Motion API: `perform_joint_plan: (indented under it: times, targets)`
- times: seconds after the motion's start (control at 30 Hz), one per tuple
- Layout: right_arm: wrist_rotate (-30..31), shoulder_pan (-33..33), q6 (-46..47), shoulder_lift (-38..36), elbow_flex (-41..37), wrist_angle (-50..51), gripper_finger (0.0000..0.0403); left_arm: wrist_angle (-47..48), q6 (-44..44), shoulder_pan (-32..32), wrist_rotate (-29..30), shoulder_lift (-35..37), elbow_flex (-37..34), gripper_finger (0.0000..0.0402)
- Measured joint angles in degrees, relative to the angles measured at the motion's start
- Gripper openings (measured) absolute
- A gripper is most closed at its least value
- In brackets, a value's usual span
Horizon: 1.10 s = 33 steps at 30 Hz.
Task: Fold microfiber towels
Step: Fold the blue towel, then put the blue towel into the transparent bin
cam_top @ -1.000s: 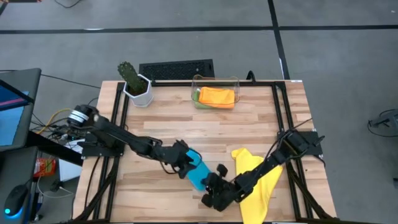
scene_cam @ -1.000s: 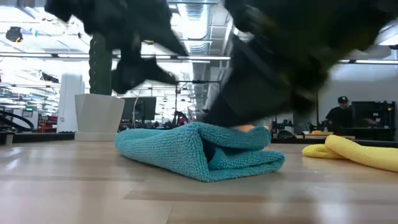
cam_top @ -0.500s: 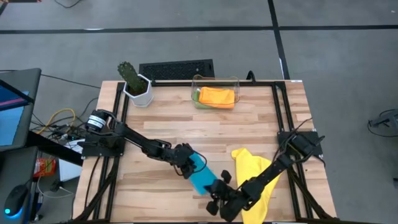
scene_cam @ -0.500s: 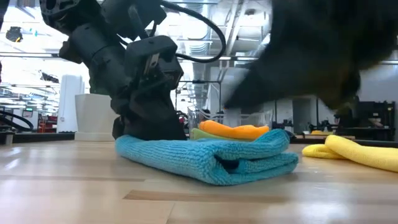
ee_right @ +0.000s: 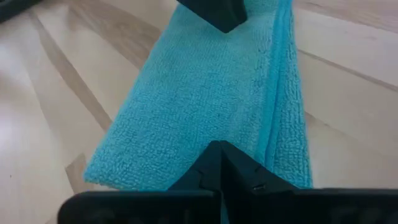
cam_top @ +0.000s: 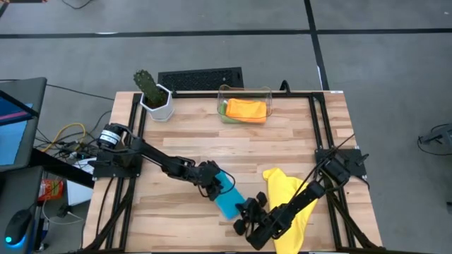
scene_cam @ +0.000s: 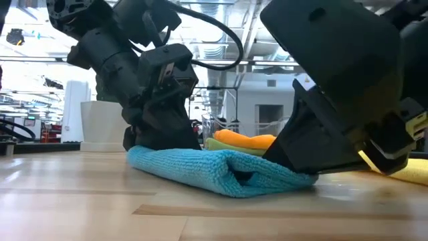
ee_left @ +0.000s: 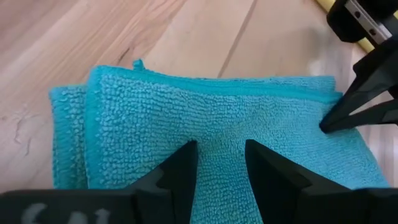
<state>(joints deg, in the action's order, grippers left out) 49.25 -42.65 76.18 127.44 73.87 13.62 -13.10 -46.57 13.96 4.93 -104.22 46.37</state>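
Lying flat on the wooden tabletop [cam_top: 198, 134] near its front edge, a folded blue towel [cam_top: 227, 203] forms a small layered rectangle and serves as the landmark. The left pincer [cam_top: 212, 185] presses down on the end of the blue towel that faces the back left of the tabletop; its two dark fingers [ee_left: 179, 171] stand slightly apart with their tips resting on the cloth, holding nothing between them. The right pincer [cam_top: 245, 215] meets the opposite, front right end of the blue towel, its fingers brought together to a point on the cloth edge. From tabletop height, both pincers bear down on the towel's two ends, and its folded layers show as a rounded lip at the near side. Just to the right of the blue towel, a crumpled yellow towel [cam_top: 284, 194] lies loose beneath the right arm. Well behind the blue towel, at the back of the tabletop, a clear plastic bin [cam_top: 244, 92] holds a folded orange towel [cam_top: 246, 109] on top of a green towel [cam_top: 222, 109]. Left of the bin stands a potted cactus [cam_top: 152, 93] in a white pot.
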Motion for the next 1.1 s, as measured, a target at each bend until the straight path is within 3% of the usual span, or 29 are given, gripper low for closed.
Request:
perform_joint_plan:
  times: [0.13,0.33,0.53,0.7,0.83,1.03,1.1]
  targets:
    - [0.8,0.0,-1.4,-2.8,-0.3,1.4,0.0023,-0.4,-0.7,-0.7,-0.7,0.0,0.0,0.0132]
    - [13.5,-0.7,-10.8,-7.9,0.0,-5.1,0.0019,-0.9,-0.8,-2.3,-5.2,1.3,0.5,0.0132]
    - [5.9,1.0,-17.9,-3.3,-0.2,-16.8,0.0025,-0.2,-0.2,-2.8,-4.1,2.4,0.5,0.0132]
    - [0.6,0.7,-12.3,2.1,-0.2,-18.5,0.0016,1.7,1.1,-3.1,-3.6,2.7,0.5,0.0132]
    - [-0.1,0.4,-9.1,2.3,0.0,-16.3,0.0019,3.2,3.5,-4.2,-2.6,4.9,0.5,0.0132]
    - [0.4,0.6,-14.4,-1.5,-0.4,-15.3,0.0029,8.9,7.5,-5.8,4.7,5.9,0.4,0.0132]
    - [1.6,0.5,-16.0,-3.1,-0.1,-15.5,0.0025,8.8,9.0,-5.9,4.8,5.5,0.3,0.0131]
